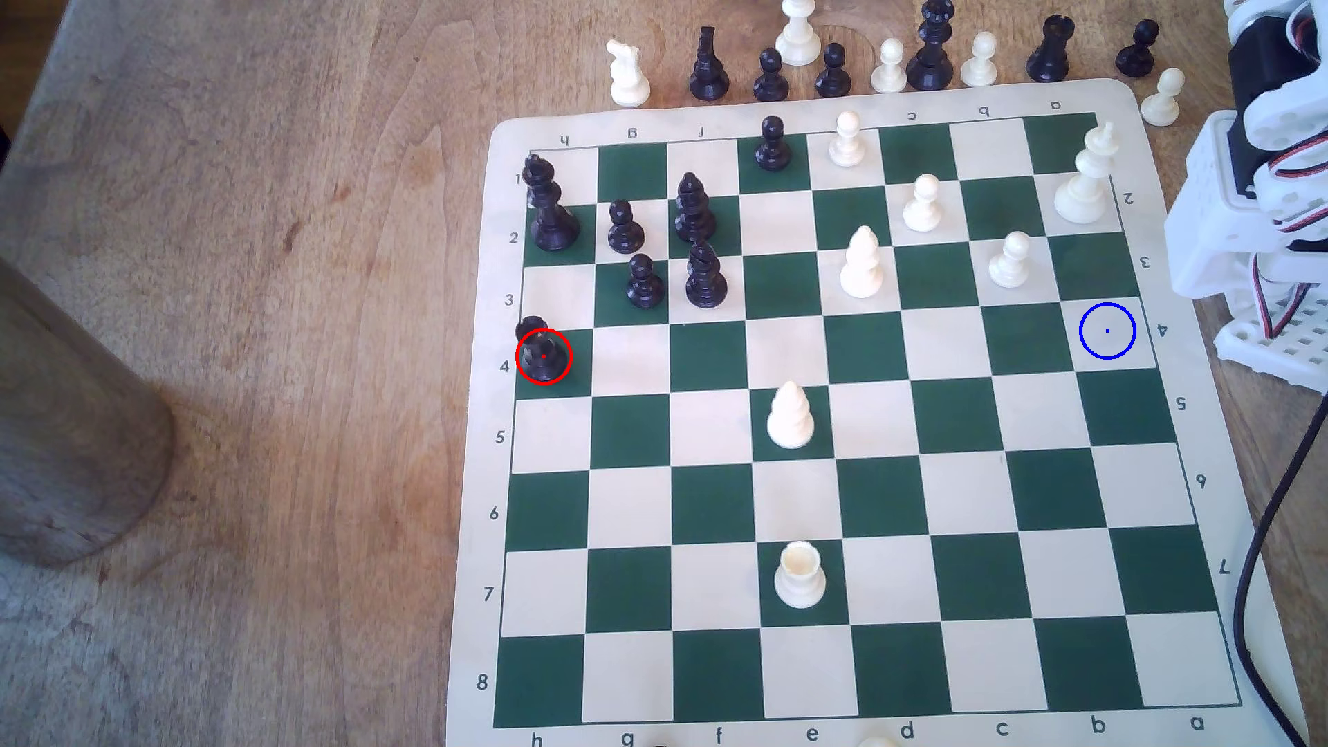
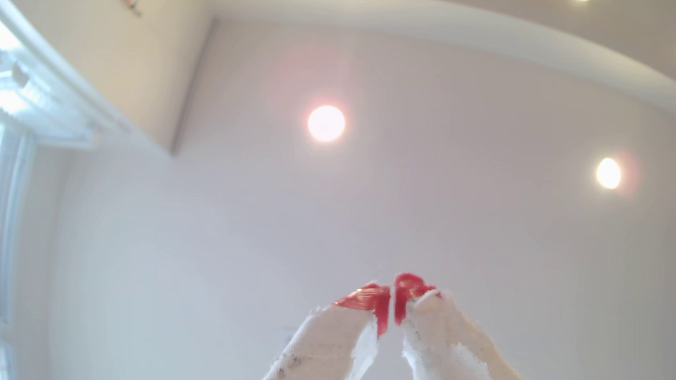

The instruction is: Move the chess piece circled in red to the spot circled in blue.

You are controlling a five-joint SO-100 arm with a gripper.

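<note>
Overhead, pale ceiling with two round lights glowing, window blinds off to one side. Against that ceiling, gripper aimed upward, red-taped fingertips pressed nearly together with only a hairline slit between them; clenched on nothing. Cloth-wrapped fingers, grubby with dark specks, nothing pinched there.

Outward to the exterior view: white arm body folded back at the exterior view's right edge, off the board, red and black wires looping round it. Below, wooden table carrying a green-and-cream chess board.

Black rook upright inside its red ring, on a dark green square in the row marked 4 at the exterior view's left edge of the board. Near it, toward the far side, a cluster of black pieces: king, pawns, bishops. Blue-ringed square in the same row, at the exterior view's right side close to the arm, cream and bare. Between the two marks, bare squares along that row. White bishop one row nearer, white rook further down. Captured pieces lined up beyond the far edge.

Judging progress: nothing begun. Rook untouched, target unfilled, arm parked well apart from the piece. Everything left: opening up, reaching across the whole board, gripping the rook, carrying it along the row, setting it down on the blue dot.
</note>
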